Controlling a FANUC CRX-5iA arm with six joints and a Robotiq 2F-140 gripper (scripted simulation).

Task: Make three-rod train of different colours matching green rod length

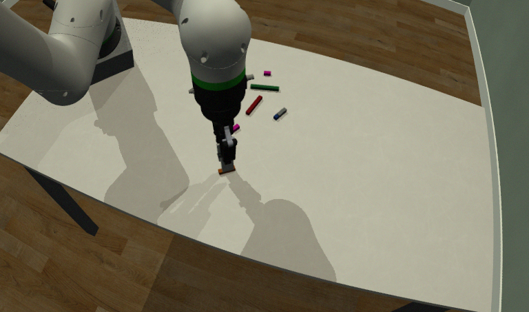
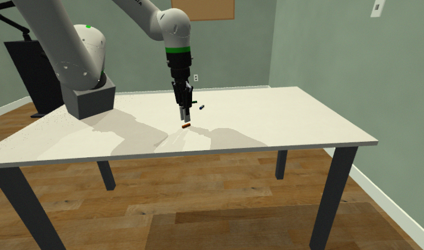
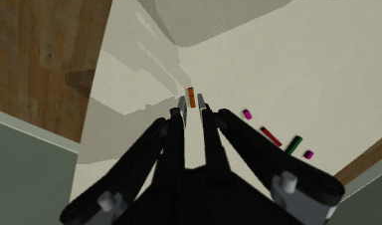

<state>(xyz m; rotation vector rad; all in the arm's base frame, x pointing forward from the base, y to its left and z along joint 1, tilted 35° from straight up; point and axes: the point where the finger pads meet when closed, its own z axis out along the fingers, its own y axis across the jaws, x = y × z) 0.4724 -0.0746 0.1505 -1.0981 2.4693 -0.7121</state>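
End effector (image 1: 227, 167) (image 2: 184, 120) (image 3: 191, 102) fingers stand narrowly apart, gripping nothing, just above the orange rod (image 1: 221, 171) (image 2: 185, 125) (image 3: 191, 95) on the desk (image 1: 370, 156) (image 2: 265, 116) (image 3: 298, 61). In the top view, the green rod (image 1: 264, 87) (image 2: 194, 101) (image 3: 293, 144) lies upper centre, above the red rod (image 1: 253, 105) (image 3: 271, 136); the grey rod (image 1: 282, 111) (image 2: 202, 106) and blue rod (image 1: 276, 116) (image 2: 200, 108) sit end to end, right of the red one.

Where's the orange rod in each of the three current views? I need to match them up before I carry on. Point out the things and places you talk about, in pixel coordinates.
Top: the orange rod (image 1: 221, 172) (image 2: 185, 126) (image 3: 191, 98) is just left of centre, low in the picture, at the fingertips.
Exterior: near the middle, slightly left, below the fingertips.
Wrist: at the centre, just beyond the fingertips.
Shared landmark: the end effector (image 1: 227, 169) (image 2: 184, 120) (image 3: 191, 102).
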